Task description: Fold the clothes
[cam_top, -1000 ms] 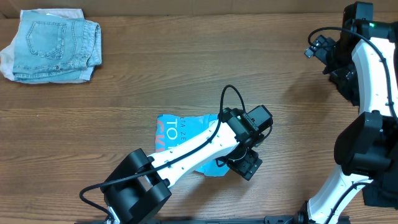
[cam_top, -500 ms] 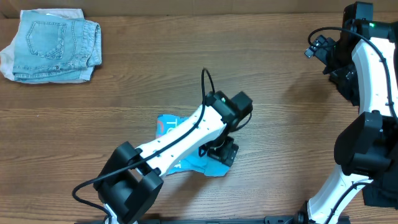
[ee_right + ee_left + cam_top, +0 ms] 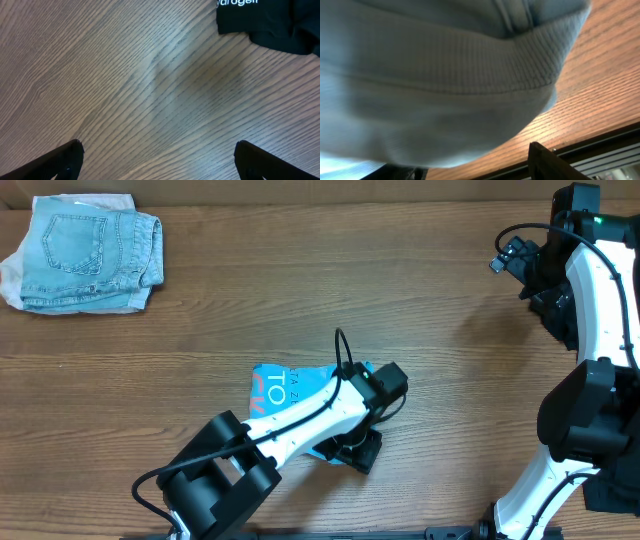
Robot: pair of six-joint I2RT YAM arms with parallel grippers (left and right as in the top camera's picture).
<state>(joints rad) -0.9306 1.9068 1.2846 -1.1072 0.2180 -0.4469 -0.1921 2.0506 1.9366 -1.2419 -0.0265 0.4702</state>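
The sky-blue T-shirt [image 3: 285, 392] lies bunched near the table's front middle, its white and red lettering showing at its left. My left arm crosses over it. My left gripper [image 3: 361, 448] sits at the shirt's front right edge. In the left wrist view the blue ribbed fabric [image 3: 445, 75] fills most of the frame, very close, and my left gripper [image 3: 470, 161] has its jaws wide apart. My right gripper [image 3: 512, 254] is open over bare wood [image 3: 157, 150]. A black T-shirt [image 3: 272, 20] lies just beyond it. Pale denim shorts [image 3: 85, 250] lie folded at the far left.
The wooden table [image 3: 300, 300] stretches between the shorts and the blue shirt. The table's front edge and a metal rail [image 3: 600, 150] run just beyond the left gripper. My right arm's base [image 3: 590, 440] stands at the front edge, right of the middle.
My left gripper swung left over the blue shirt, then came toward the front edge. More of the shirt's lettering shows again. The right arm has not moved.
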